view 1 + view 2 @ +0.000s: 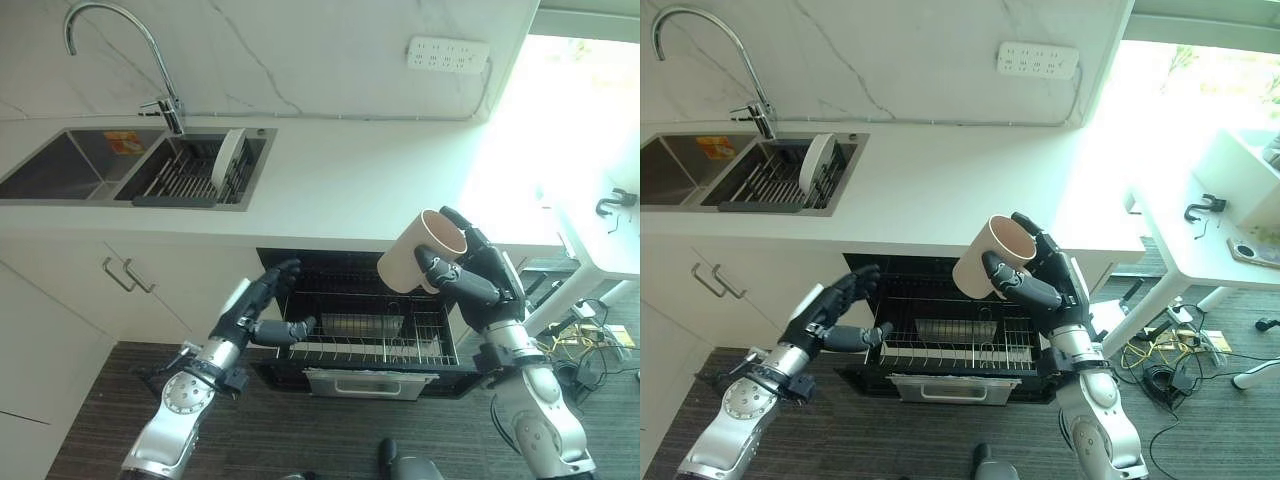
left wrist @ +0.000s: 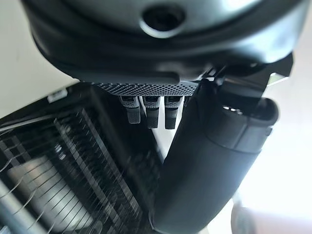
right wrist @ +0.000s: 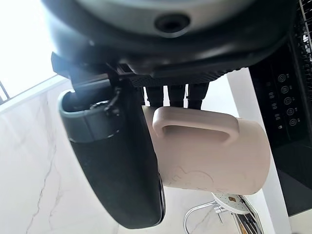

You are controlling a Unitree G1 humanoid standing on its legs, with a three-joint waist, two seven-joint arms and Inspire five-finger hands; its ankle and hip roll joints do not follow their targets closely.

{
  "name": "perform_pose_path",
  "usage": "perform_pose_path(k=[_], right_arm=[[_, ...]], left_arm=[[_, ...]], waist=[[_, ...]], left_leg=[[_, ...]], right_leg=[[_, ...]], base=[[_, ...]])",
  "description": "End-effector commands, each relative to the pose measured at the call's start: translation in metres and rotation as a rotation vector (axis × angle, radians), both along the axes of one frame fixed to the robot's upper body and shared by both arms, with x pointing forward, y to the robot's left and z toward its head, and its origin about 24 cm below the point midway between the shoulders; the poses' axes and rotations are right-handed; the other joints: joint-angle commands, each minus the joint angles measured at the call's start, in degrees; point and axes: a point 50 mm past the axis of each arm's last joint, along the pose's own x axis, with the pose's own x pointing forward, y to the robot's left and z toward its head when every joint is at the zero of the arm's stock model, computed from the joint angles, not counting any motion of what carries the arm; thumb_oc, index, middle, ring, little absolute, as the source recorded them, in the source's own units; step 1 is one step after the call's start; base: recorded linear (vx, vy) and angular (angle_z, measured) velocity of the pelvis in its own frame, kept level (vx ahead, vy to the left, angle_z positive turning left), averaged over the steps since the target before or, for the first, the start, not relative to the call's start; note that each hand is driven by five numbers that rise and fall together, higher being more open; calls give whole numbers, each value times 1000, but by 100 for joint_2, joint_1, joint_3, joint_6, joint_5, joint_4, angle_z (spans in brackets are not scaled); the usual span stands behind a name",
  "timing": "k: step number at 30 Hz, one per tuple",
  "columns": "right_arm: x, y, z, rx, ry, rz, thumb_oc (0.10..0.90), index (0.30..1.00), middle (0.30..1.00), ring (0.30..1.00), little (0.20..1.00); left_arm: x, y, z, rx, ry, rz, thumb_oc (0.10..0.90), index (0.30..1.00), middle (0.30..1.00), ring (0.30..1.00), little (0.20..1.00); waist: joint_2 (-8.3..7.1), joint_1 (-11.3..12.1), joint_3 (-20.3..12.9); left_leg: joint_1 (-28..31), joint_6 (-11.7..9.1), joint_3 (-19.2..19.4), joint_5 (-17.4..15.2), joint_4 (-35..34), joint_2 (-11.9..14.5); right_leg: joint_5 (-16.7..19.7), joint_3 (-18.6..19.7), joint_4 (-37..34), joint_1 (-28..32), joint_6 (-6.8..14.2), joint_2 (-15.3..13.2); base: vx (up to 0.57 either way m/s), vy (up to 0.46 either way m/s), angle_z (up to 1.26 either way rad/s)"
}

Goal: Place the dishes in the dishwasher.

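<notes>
- Fingers of my right hand are curled round a cream mug, the thumb pressing its side — it is lifted clear, tilted with the mouth facing up and to the right, above the open dishwasher.
- My right wrist view shows the mug's handle just beside those fingers, on the side facing the camera.
- My left hand hangs at the left front of the pulled-out dishwasher rack, fingers relaxed and spread, thumb pointing in toward the wires; it holds nothing, and I cannot tell whether it touches the rack.
- Inside the rack I see a metal container lying among the wires.
- Up on the white surface, the sink sits at the left with a curved tap behind it — a white plate stands on edge in the dark drying rack of the right basin.
- White cupboard fronts with bar handles are left of the dishwasher.
</notes>
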Motion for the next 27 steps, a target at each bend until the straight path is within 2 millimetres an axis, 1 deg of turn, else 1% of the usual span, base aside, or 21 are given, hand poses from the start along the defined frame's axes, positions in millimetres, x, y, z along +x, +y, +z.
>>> perform_pose_path(k=[1, 5, 6, 7, 9, 10, 11, 12, 13, 14, 16, 19, 21, 24, 26, 27], right_arm=[[6, -5, 55, 35, -292, 15, 400, 300, 300, 300, 300], [9, -3, 57, 31, -291, 31, 400, 300, 300, 300, 300], [10, -2, 57, 29, -289, 36, 400, 300, 300, 300, 300], [10, -2, 57, 29, -289, 36, 400, 300, 300, 300, 300], [10, -1, 56, 26, -281, 49, 400, 300, 300, 300, 300], [10, -1, 56, 26, -281, 49, 400, 300, 300, 300, 300], [11, 0, 56, 25, -276, 58, 400, 300, 300, 300, 300], [11, 0, 57, 24, -276, 59, 400, 300, 300, 300, 300], [12, 0, 57, 24, -271, 67, 400, 300, 300, 300, 300], [12, 0, 57, 23, -271, 68, 400, 300, 300, 300, 300], [13, 0, 55, 24, -264, 82, 400, 300, 300, 300, 300], [13, 0, 54, 25, -257, 94, 400, 300, 300, 300, 300], [12, -1, 53, 25, -248, 102, 400, 300, 300, 300, 300], [13, -2, 52, 22, -241, 106, 400, 300, 300, 300, 300], [13, -1, 52, 22, -230, 114, 400, 300, 300, 300, 300], [13, -1, 52, 21, -228, 117, 400, 300, 300, 300, 300]], left_arm=[[22, -13, 28, 99, -79, -126, 800, 900, 900, 900, 900], [32, -13, 19, 224, 4, -151, 800, 900, 900, 900, 900], [36, -12, 13, 247, 53, -151, 800, 900, 900, 900, 900], [36, -12, 12, 250, 65, -151, 800, 900, 900, 900, 900], [40, -8, -3, 290, 175, -150, 800, 900, 900, 900, 900], [40, -8, -3, 290, 175, -150, 800, 900, 900, 900, 900], [42, -9, -14, 311, 239, -150, 800, 900, 900, 900, 900], [43, -9, -18, 318, 262, -150, 800, 900, 900, 900, 900], [43, -7, -26, 329, 290, -143, 800, 900, 900, 900, 900], [43, -8, -27, 329, 295, -144, 800, 900, 900, 900, 900], [45, -6, -40, 337, 323, -105, 800, 900, 900, 900, 900], [46, -3, -51, 311, 350, -56, 800, 900, 900, 900, 900], [44, 0, -61, 275, 383, -12, 800, 900, 900, 900, 900], [43, 4, -70, 272, 406, 22, 800, 900, 900, 900, 900], [32, -2, -87, 227, 514, -25, 800, 900, 900, 900, 900], [28, -5, -90, 216, 539, -55, 800, 900, 900, 900, 900]], waist=[[111, -75, -250], [145, -192, -273], [155, -234, -282], [157, -238, -283], [177, -325, -303], [177, -325, -303], [188, -388, -314], [193, -397, -316], [201, -450, -323], [206, -454, -323], [210, -537, -335], [200, -604, -351], [203, -659, -361], [213, -688, -359], [236, -728, -369], [237, -740, -369]], left_leg=[[269, -183, -150, -402, -8, 469], [284, -167, -82, -413, -8, 478], [291, -163, -55, -418, -8, 485], [292, -162, -49, -419, -8, 486], [311, -152, 4, -427, -8, 496], [311, -152, 4, -427, -8, 496], [325, -146, 47, -435, -8, 503], [327, -144, 63, -438, -8, 506], [339, -136, 89, -446, -8, 507], [343, -136, 100, -449, -8, 510], [359, -126, 166, -457, -8, 519], [378, -125, 224, -463, -8, 533], [395, -127, 283, -466, -8, 551], [400, -136, 315, -461, -8, 557], [405, -132, 344, -466, -8, 555], [408, -132, 352, -466, -8, 559]], right_leg=[[-931, 132, 424, 474, 519, -230], [-928, 227, 424, 448, 536, -185], [-927, 257, 424, 442, 542, -173], [-928, 263, 424, 441, 542, -169], [-929, 316, 424, 434, 548, -143], [-929, 316, 424, 434, 548, -143], [-927, 363, 424, 427, 549, -118], [-928, 377, 424, 423, 550, -111], [-928, 410, 424, 419, 547, -92], [-927, 420, 424, 417, 547, -88], [-930, 478, 424, 409, 540, -57], [-933, 534, 424, 405, 539, -31], [-938, 572, 424, 397, 538, -19], [-932, 590, 424, 390, 537, -14], [-940, 618, 424, 386, 533, -8], [-940, 623, 424, 387, 534, -8]], base=[[7, 22, -10], [-2, 12, -14], [-5, 5, -16], [-4, 7, -10], [1, 7, -16], [6, 5, -22], [4, 4, -17], [7, 7, -8], [3, 5, -7], [4, 9, -4], [12, 5, -8], [23, -8, -20], [31, -6, -7], [16, 3, -13], [24, 9, -12], [0, 0, 0]])
